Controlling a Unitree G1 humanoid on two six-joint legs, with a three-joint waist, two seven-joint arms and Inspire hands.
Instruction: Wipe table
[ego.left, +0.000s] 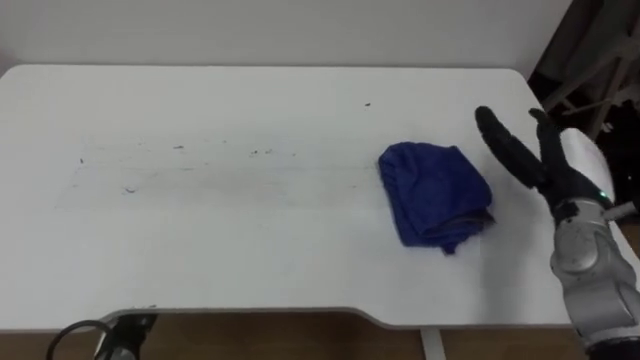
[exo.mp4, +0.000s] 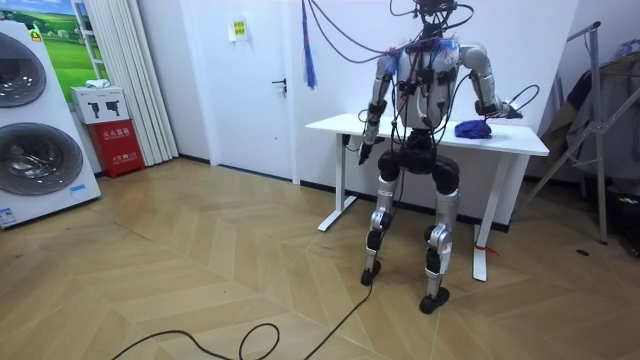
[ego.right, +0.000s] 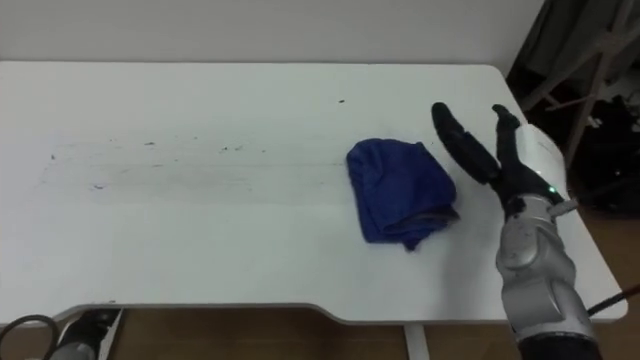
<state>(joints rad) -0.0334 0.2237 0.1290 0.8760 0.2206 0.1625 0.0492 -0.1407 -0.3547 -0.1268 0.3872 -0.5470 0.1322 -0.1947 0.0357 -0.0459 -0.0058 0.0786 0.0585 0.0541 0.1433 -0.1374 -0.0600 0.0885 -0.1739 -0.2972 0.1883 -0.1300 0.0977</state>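
1. Here our right hand (ego.left: 560, 165) hovers over the table's right edge with its fingers straight and spread wide, holding nothing; it sits just beside the cloth, apart from it.
2. Our left hand (exo.mp4: 366, 146) hangs down beside the table's near edge in the room view, and we cannot tell how its fingers are set.
3. The blue cloth (ego.left: 435, 192) lies bunched on the right half of the table (ego.left: 250, 260), nearer the right edge than the middle.
4. Small dark specks and faint marks (ego.left: 180, 150) show across the left and middle of the top, toward the far edge.
5. We judge that those marks leave wiping to do on that side. With the cloth lying free, the scene fits either a reach to take it or a hand that has let it go.
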